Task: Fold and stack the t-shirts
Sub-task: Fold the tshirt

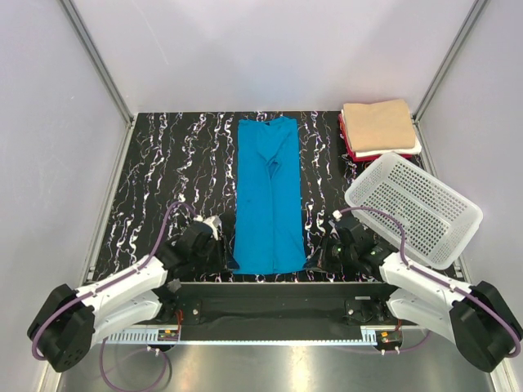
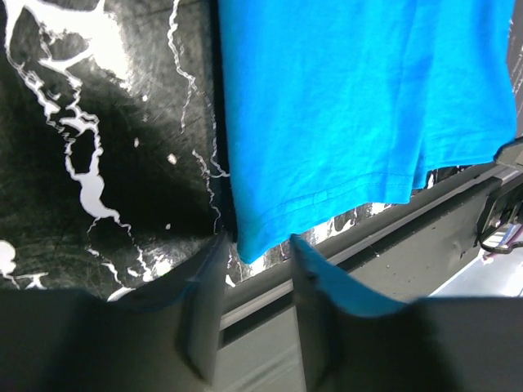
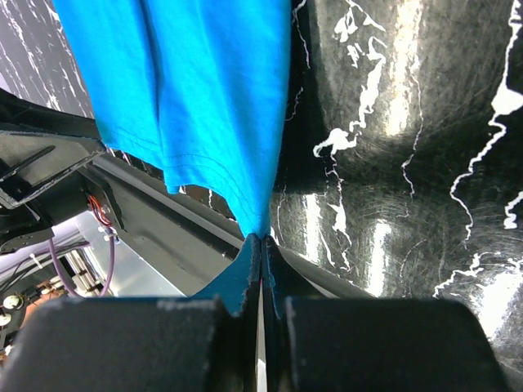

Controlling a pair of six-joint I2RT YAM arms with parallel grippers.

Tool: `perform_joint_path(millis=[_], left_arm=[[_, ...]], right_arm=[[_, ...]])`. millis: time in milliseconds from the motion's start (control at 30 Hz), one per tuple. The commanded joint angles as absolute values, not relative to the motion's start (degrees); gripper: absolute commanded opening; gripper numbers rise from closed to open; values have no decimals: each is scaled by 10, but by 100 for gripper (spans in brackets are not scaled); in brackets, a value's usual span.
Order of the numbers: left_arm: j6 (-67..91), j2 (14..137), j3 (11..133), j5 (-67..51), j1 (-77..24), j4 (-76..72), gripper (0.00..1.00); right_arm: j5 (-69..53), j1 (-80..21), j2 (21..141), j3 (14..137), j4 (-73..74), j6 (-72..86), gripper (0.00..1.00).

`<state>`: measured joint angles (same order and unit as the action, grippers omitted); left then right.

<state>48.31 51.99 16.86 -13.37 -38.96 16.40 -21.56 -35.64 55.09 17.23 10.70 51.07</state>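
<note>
Plainly, the right gripper (image 3: 261,260) is shut tight, its fingers (image 3: 242,282) pressed together on the near right corner of the blue tee (image 3: 188,90), and the cloth is drawn to a point between the tips. The left gripper (image 2: 257,249) is partly open: its fingers (image 2: 204,310) stand apart, and the tee's (image 2: 359,98) near left corner lies in the gap between the tips. One tip is close against the hem, but no squeeze on the cloth can be made out, so nothing is held there. In the top view both grippers are low at the near edge of the table (image 1: 163,171), the left gripper (image 1: 222,238) just beside the hem's left corner and the right gripper (image 1: 317,260) at its right corner. The blue tee (image 1: 268,192) is laid flat as a long narrow strip down the middle of the table, its hem at the near edge and its collar end toward the far edge. At the far right corner a folded stack is seen, with the tan tee (image 1: 377,122) on top and the red tee (image 1: 350,145) and white tee (image 1: 409,150) showing at the edges beneath it; the order of those two cannot be told. Just nearer than the stack, the basket (image 1: 413,208) sits tilted, overhanging the table's right edge.
</note>
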Motion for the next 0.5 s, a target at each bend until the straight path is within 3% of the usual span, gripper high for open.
perform_joint_path(millis=[0, 133, 300, 467], left_arm=[[489, 524, 172, -141, -392, 160, 43], [493, 529, 161, -138, -392, 158, 47], [499, 526, 149, -129, -392, 156, 45], [500, 548, 143, -147, -393, 116, 20]], right_arm=[[-207, -361, 554, 176, 113, 517, 0], [-204, -361, 547, 169, 114, 519, 0], [-203, -361, 539, 163, 114, 523, 0], [-203, -361, 541, 163, 113, 523, 0]])
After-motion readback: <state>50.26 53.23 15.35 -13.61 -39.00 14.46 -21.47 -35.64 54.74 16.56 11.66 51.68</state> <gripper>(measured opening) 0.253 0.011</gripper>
